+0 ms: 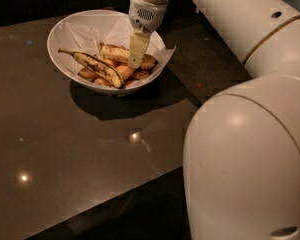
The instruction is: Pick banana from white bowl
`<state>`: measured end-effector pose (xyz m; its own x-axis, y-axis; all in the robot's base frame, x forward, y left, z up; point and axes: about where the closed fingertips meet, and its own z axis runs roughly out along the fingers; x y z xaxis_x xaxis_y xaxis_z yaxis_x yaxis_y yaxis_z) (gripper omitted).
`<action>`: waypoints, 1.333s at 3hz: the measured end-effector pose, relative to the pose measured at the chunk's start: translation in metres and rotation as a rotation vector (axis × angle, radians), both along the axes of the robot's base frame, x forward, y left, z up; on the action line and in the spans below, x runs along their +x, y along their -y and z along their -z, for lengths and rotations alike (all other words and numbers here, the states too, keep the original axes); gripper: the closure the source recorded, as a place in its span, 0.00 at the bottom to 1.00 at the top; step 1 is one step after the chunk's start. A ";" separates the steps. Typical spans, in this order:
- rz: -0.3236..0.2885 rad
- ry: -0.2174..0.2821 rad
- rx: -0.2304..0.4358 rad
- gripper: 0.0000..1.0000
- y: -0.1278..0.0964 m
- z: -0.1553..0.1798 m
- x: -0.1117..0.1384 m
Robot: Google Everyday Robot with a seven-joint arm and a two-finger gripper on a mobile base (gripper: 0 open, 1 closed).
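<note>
The white bowl point(57, 31) with its crinkled paper liner stands at the back of the dark table. The plump, pale-yellow speckled banana point(114, 53) lies across the middle of the bowl. My gripper point(136, 59) reaches straight down into the bowl from above and meets the banana near its middle, hiding part of it. A slimmer curved black-spotted banana point(97, 67) with a long stem lies in front of it, and smooth orange pieces point(125, 72) lie beneath.
The dark glossy table point(65, 149) runs to a front edge at the lower middle. My large white arm point(250, 149) fills the right side of the view. The bowl casts a shadow toward the front right.
</note>
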<state>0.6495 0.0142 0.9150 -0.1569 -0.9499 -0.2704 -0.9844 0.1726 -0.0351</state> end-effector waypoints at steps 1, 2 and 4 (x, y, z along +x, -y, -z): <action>0.000 0.000 0.000 0.71 0.000 0.000 0.000; 0.000 0.000 0.000 0.94 0.000 0.000 0.000; 0.006 0.079 0.023 1.00 0.001 -0.018 -0.004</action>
